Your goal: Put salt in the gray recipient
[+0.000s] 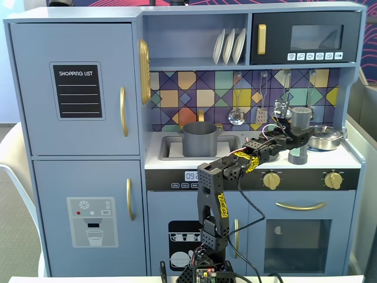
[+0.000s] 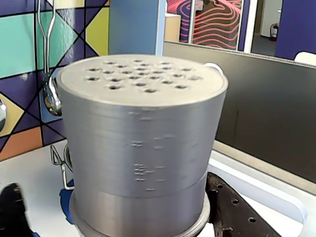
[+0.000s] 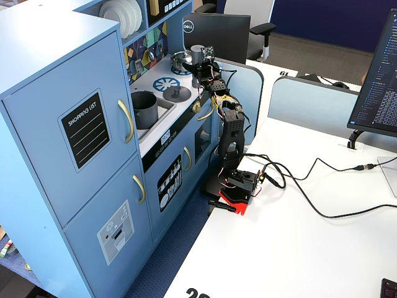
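The salt (image 1: 299, 121) is a slim gray shaker with a perforated cap, upright at the right end of the counter. It fills the wrist view (image 2: 143, 133) and also shows in a fixed view (image 3: 197, 54). My gripper (image 1: 298, 142) is around its body. In the wrist view the gripper (image 2: 123, 222) has its right finger (image 2: 242, 212) against the shaker. Its left finger (image 2: 12, 207) stands apart from the shaker, with a strip of counter between. I cannot tell whether the shaker is off the counter. The gray recipient (image 1: 200, 140) stands in the sink, left of the gripper, and also shows in the other fixed view (image 3: 144, 108).
A shiny silver pan (image 1: 326, 137) sits just right of the shaker, towards the wall. A flat gray lid (image 3: 175, 94) lies on the stove between sink and shaker. Ladles (image 2: 49, 94) hang on the tiled back wall. Cupboards and a microwave overhang the counter.
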Controlling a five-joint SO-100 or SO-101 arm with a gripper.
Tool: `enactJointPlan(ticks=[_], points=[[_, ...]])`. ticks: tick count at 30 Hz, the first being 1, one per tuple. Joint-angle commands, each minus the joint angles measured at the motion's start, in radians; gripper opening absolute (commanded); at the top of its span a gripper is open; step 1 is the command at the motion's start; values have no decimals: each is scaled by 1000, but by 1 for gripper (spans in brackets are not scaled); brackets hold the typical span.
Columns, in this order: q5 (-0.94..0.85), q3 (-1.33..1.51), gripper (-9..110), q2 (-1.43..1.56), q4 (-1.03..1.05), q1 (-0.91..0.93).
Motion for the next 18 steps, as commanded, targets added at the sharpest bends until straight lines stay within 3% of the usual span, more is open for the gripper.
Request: enactJointPlan(ticks=[1, 8, 11, 13, 15, 18], points=[[12, 11, 54, 138, 34, 26], [49, 232, 46, 474, 261, 67], [35, 247, 31, 626, 508, 41], [38, 227, 16, 729, 747, -31], [-69, 224, 0, 834, 980, -156], [-51, 276, 0, 991, 1203, -374]])
